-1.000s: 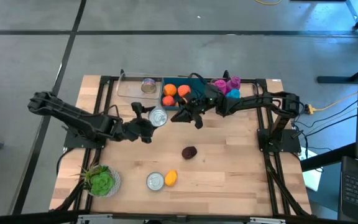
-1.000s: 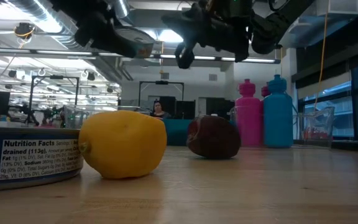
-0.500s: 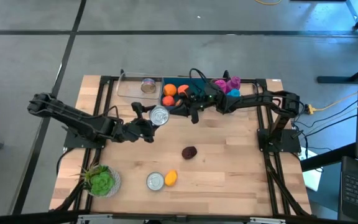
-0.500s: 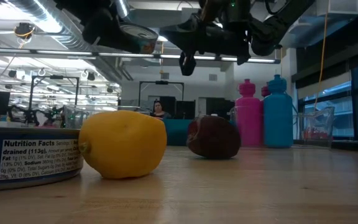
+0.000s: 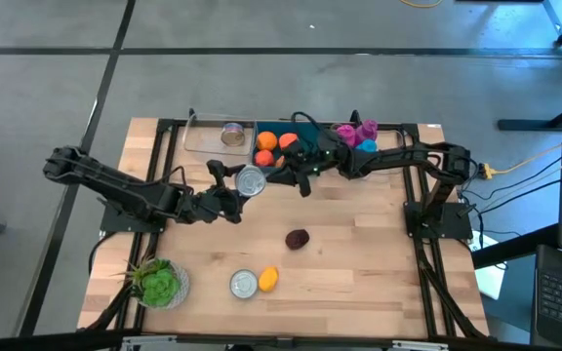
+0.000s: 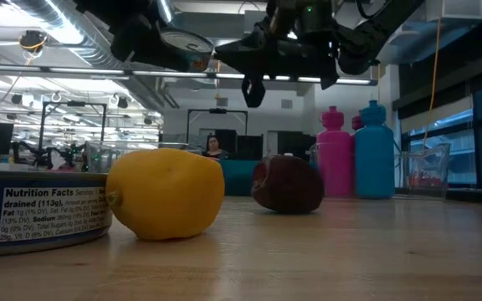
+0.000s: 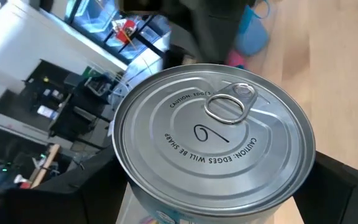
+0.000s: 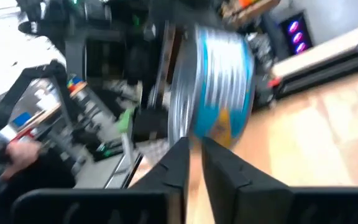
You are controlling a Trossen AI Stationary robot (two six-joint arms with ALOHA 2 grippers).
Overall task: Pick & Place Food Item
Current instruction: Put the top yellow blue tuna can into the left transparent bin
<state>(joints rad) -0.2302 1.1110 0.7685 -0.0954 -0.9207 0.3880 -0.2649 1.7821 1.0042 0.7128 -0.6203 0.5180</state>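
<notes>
Bare table (image 5: 359,244) right of plum (image 5: 298,238); bottles (image 5: 357,134) crowd far edge.

A silver-lidded can (image 7: 213,146), a yellow lemon (image 6: 165,193), and seemingly maroon fruit (image 6: 288,184).

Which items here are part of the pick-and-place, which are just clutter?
In play: can held in the left tool; right tool, shut, next to it; teal bin.
Lying about: second can, lemon, dark fruit, potted succulent, bottles.
</notes>
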